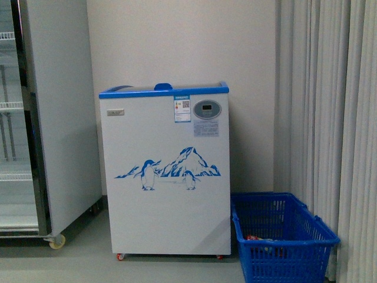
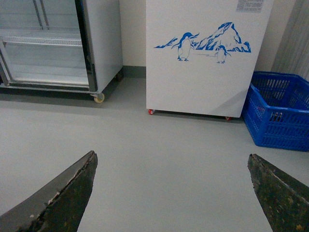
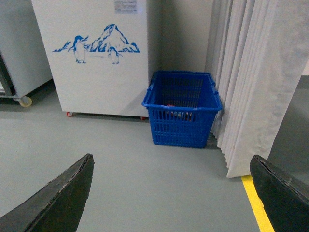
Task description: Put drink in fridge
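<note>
I am looking at the fridge point(image 1: 165, 177), a white chest cooler with a blue top rim. It stands against the wall straight ahead, well away from both arms. A tall display cabinet point(image 1: 59, 118) is to its left. A blue basket point(image 1: 288, 259) sits on the floor just beside its right side, in front of a pale curtain point(image 1: 330, 118).

The left gripper point(image 2: 171, 155) is spread wide and holds nothing. The right gripper point(image 3: 171, 157) is the same. I see no drink clearly. Something red and dark lies in the basket, too small to identify.

My judgement is that the task has barely begun, and a drink must be picked up first. I would move closer and bring the right arm over the basket. I would confirm what is inside before closing on anything.

A penguin-and-mountain graphic point(image 1: 168, 168) decorates the front. A sticker point(image 1: 182, 109), a grey oval control panel point(image 1: 207, 109) and a small badge point(image 1: 115, 112) carry writing I cannot read.
</note>
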Motion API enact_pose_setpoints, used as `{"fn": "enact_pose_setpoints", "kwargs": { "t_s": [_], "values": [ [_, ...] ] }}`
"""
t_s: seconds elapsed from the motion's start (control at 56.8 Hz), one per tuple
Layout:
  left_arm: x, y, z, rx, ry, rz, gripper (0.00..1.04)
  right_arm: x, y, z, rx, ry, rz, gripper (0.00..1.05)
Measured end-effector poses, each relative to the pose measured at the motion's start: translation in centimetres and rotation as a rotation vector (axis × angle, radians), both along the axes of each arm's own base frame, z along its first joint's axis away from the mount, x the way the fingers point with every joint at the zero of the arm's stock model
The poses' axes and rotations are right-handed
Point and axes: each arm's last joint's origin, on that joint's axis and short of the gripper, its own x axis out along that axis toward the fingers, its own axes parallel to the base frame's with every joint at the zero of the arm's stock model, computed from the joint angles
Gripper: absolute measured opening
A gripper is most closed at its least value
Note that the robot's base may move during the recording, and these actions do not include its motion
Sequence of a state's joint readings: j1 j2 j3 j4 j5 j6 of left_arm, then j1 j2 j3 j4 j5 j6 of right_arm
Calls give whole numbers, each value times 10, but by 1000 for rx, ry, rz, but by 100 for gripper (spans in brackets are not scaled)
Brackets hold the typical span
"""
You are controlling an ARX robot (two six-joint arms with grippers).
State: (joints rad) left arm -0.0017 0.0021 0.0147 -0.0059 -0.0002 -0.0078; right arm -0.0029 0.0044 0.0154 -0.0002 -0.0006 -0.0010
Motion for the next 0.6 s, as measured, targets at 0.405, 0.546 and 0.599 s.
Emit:
{"fn": "enact_pose_setpoints", "kwargs": {
  "t_s": [0.405, 0.546, 0.599],
  "values": [
    [0, 0, 0, 0, 0, 0, 96, 0, 0, 0, 0, 0, 0, 97],
    [0, 0, 0, 0, 0, 0, 96, 0, 0, 0, 0, 0, 0, 97],
    [0, 0, 0, 0, 0, 0, 96, 0, 0, 0, 0, 0, 0, 97]
  ]
}}
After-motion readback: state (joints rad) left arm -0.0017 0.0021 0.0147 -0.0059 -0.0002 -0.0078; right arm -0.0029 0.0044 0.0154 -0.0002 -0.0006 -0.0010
